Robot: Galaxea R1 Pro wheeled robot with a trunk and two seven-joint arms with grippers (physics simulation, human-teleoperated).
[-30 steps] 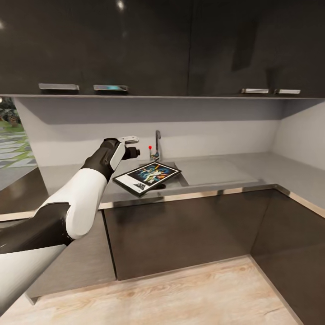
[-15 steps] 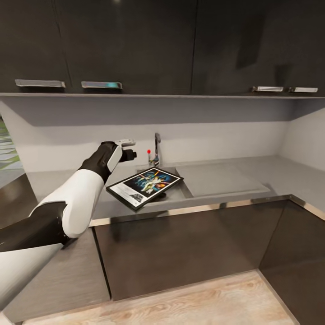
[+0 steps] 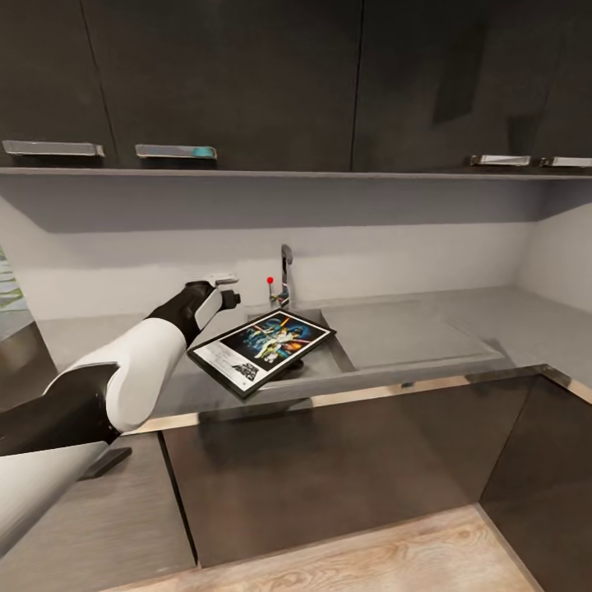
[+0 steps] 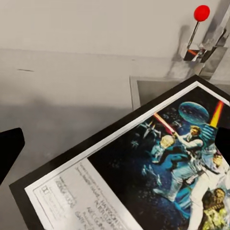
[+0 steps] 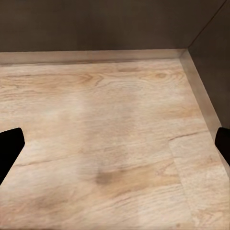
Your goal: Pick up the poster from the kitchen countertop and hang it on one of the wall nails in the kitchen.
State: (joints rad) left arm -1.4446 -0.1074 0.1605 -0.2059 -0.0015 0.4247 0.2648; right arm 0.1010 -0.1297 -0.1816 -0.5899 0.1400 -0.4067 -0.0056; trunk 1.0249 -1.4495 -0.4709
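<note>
The poster lies tilted on the kitchen countertop, its right part resting over the sink. It has a black frame, a white border and dark blue artwork. My left gripper hovers above the poster's far left edge, open and apart from it. In the left wrist view the poster lies below the open left gripper, with one dark fingertip at each side edge. My right gripper is open over the wooden floor. The wall nails are out of view.
A steel tap with a red-knobbed lever stands just behind the poster. Dark wall cabinets hang over the counter. The worktop turns a corner at the right, with dark base cabinets below.
The head view has shifted: the counter now sits closer and lower in the picture. My left arm has come lower over the poster's far left edge. The poster has not moved.
</note>
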